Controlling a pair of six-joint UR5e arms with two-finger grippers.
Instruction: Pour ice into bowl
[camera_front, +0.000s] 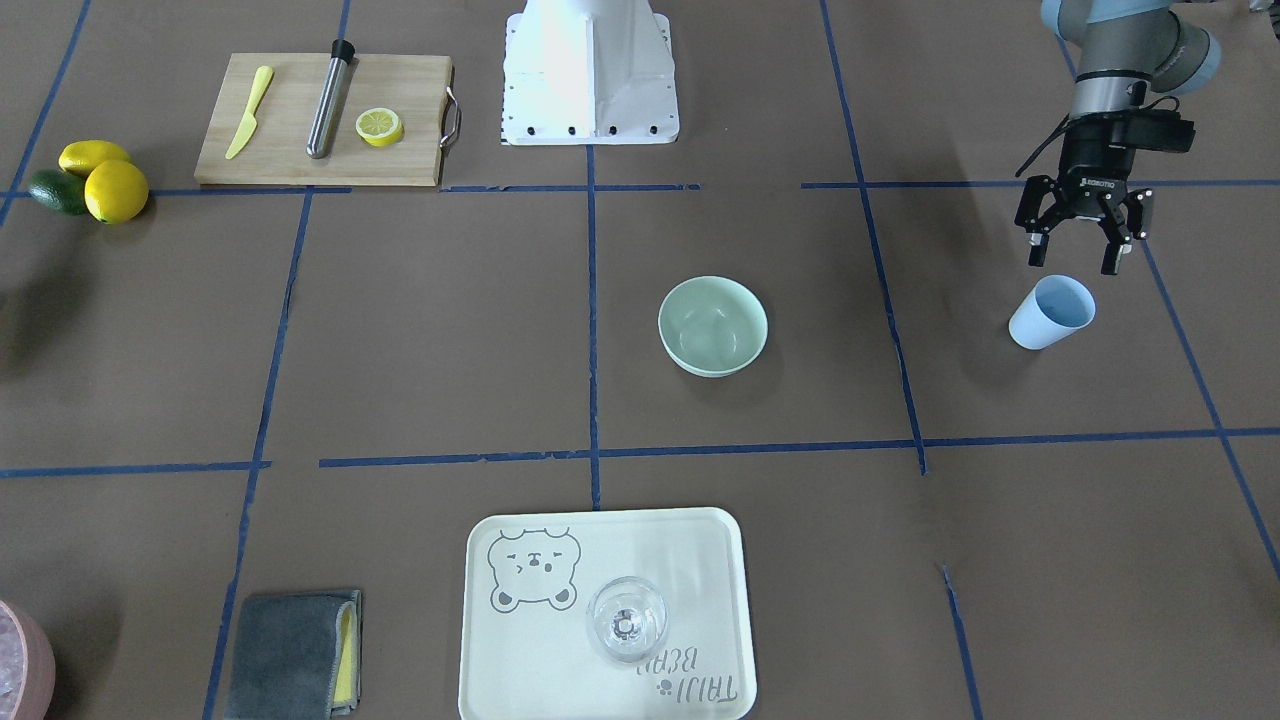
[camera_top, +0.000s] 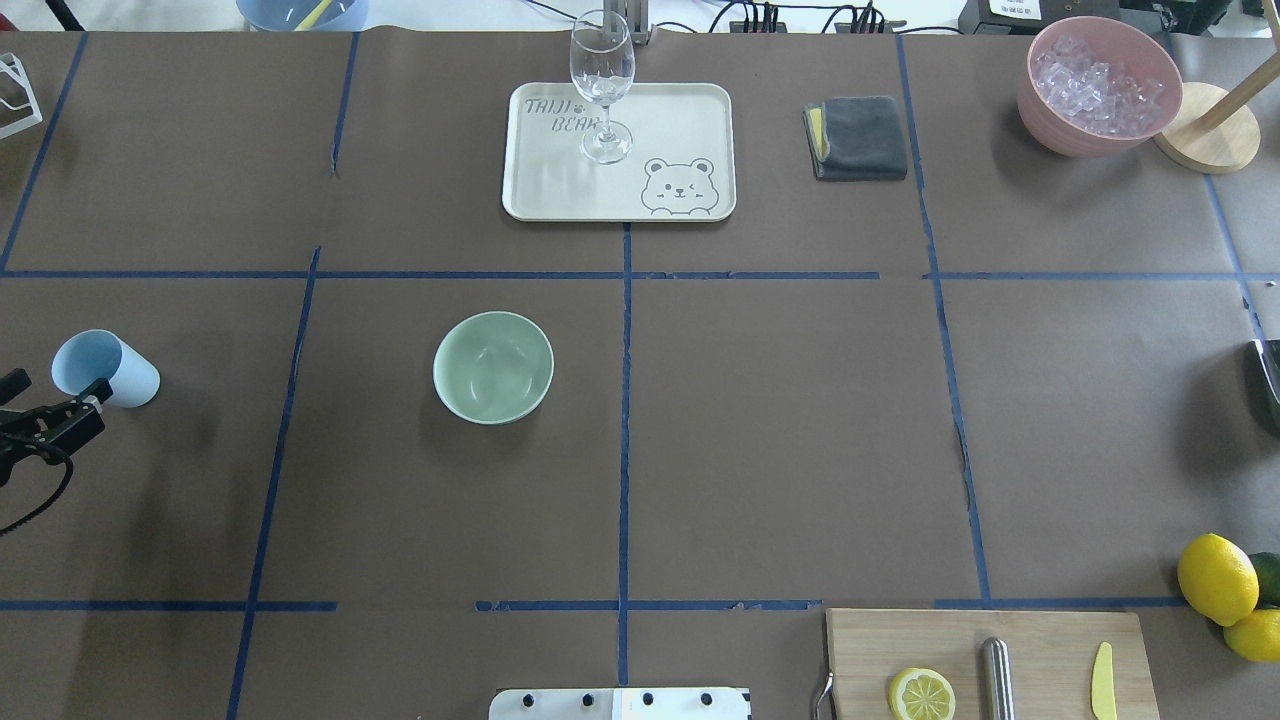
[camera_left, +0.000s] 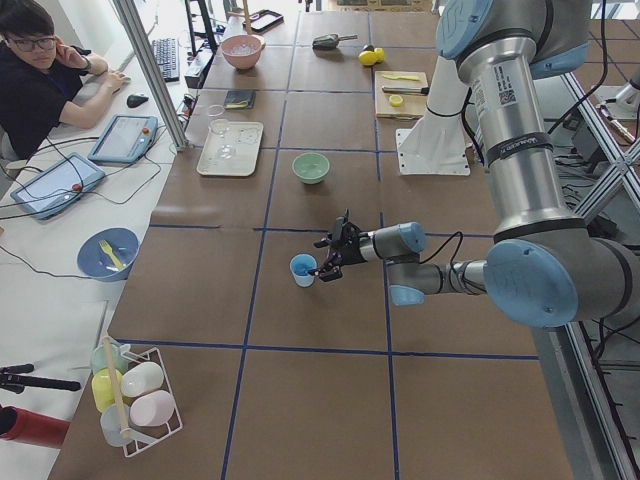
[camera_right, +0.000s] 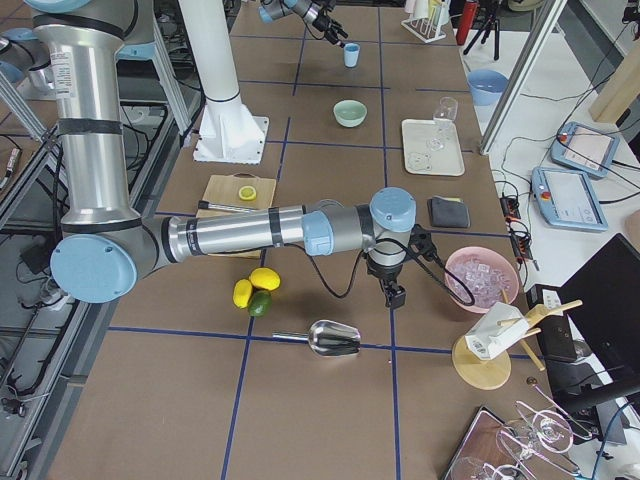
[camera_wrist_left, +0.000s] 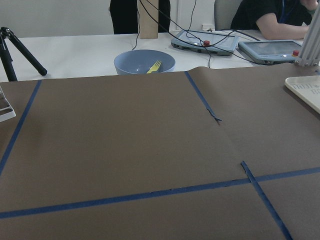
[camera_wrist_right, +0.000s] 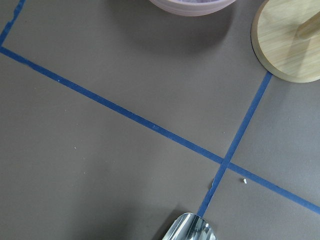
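Note:
The mint-green bowl (camera_front: 712, 325) (camera_top: 493, 367) stands near the table's middle. It looks empty. The light blue cup (camera_front: 1052, 312) (camera_top: 105, 368) stands on the table at the robot's far left, and its inside looks empty. My left gripper (camera_front: 1076, 262) (camera_left: 335, 262) is open and holds nothing; it is just on the robot's side of the cup. It does not touch the cup. My right gripper (camera_right: 397, 297) hangs low over the table beside the pink container (camera_right: 482, 278); it is open.
The pink container (camera_top: 1098, 85) is full of ice cubes, with a wooden stand (camera_top: 1205, 140) beside it. A metal scoop (camera_right: 335, 338) lies near the right gripper. A tray (camera_top: 690, 110) holds a wine glass (camera_top: 602, 85). There are also a grey cloth (camera_top: 858, 137), a cutting board (camera_front: 270, 150) and lemons (camera_front: 112, 188).

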